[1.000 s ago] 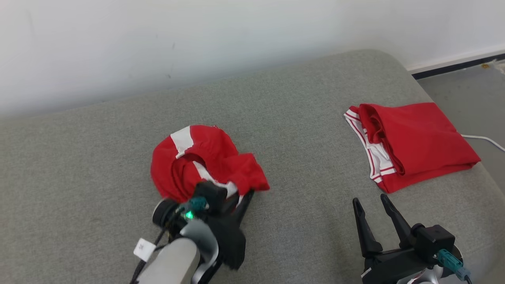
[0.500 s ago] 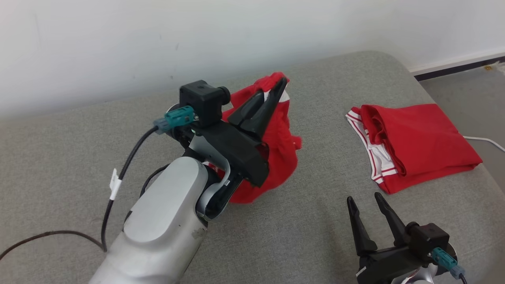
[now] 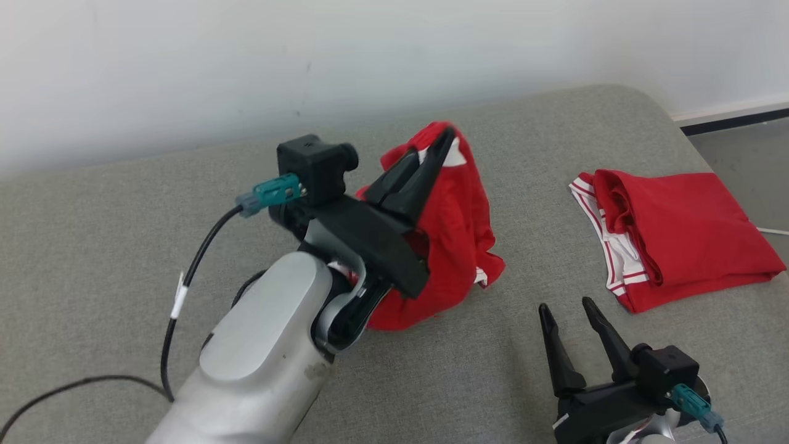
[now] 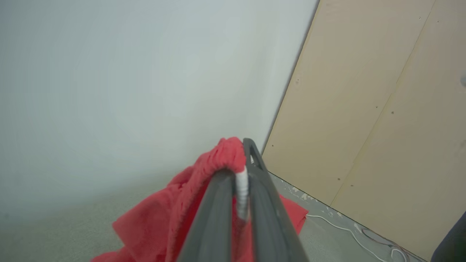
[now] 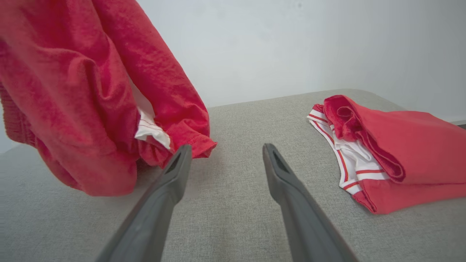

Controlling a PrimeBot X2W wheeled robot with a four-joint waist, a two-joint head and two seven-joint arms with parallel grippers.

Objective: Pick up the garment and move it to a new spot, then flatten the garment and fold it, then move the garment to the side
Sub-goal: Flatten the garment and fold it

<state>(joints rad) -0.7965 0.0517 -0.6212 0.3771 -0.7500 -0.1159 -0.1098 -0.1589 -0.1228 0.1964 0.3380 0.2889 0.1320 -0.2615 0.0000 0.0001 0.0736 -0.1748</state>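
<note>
Head view shows our left gripper (image 3: 445,137) raised over the cushion (image 3: 111,246), its two fingers pressed together on a top fold of the garment (image 3: 459,246). We see the same in the left wrist view: the fingers meet with red cloth and a strip of white trim pinched between them, near the tips. From that grip the garment hangs bunched below the gripper and to its right side, red with white bands. Its lowest folds reach down to the cushion, though we cannot tell whether they rest on it or hang just clear. Our right gripper (image 3: 565,306) sits low over the cushion, fingers spread well apart and holding nothing. The garment's hanging hem is just beside the tip of its left finger, apart from it. Ahead and to the right of this gripper a folded garment (image 3: 690,237), also red with white striped trim, lies flat on the cushion. A pale wall (image 3: 246,61) stands beyond both grippers.
</note>
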